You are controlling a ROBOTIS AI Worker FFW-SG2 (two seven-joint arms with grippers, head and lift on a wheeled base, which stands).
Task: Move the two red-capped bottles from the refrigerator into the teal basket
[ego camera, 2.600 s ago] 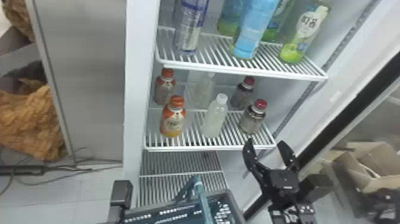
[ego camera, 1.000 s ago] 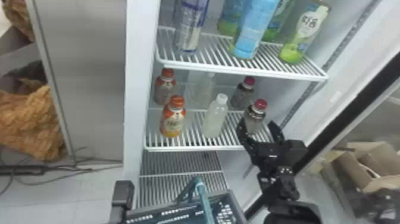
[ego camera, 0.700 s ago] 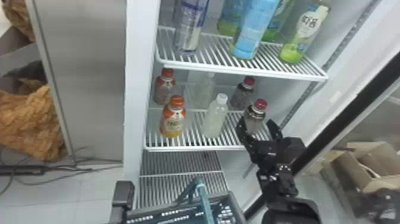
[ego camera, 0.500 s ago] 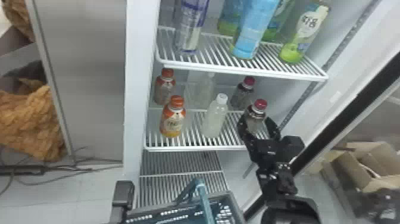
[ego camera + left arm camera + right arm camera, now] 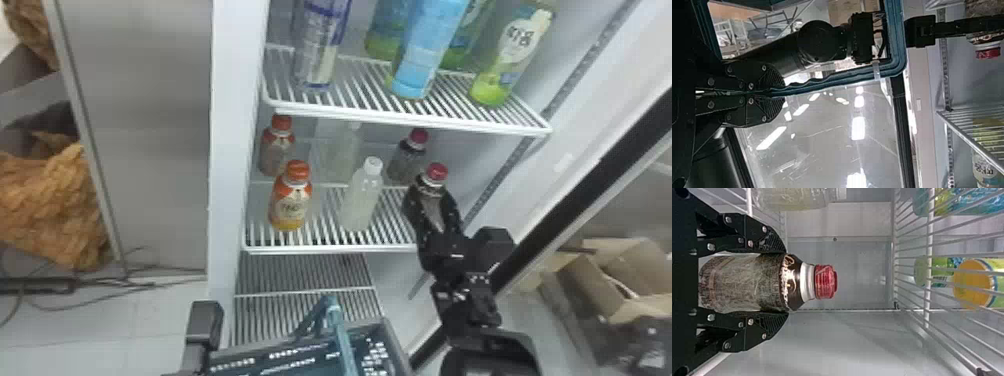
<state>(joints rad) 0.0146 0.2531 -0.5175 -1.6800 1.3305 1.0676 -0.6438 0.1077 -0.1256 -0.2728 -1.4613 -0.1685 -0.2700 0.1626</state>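
Around the front red-capped bottle (image 5: 436, 173), the right gripper's (image 5: 429, 200) fingers clamp.

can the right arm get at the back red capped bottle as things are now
Probably not yet: the right gripper has its fingers on the front red-capped bottle, and that one stands before the back red-capped bottle, so it likely needs to come out first

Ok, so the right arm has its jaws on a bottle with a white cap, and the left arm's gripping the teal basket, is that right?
Not quite. The bottle between the right gripper's jaws has a red cap, as the right wrist view shows. The left gripper does hold the teal basket.
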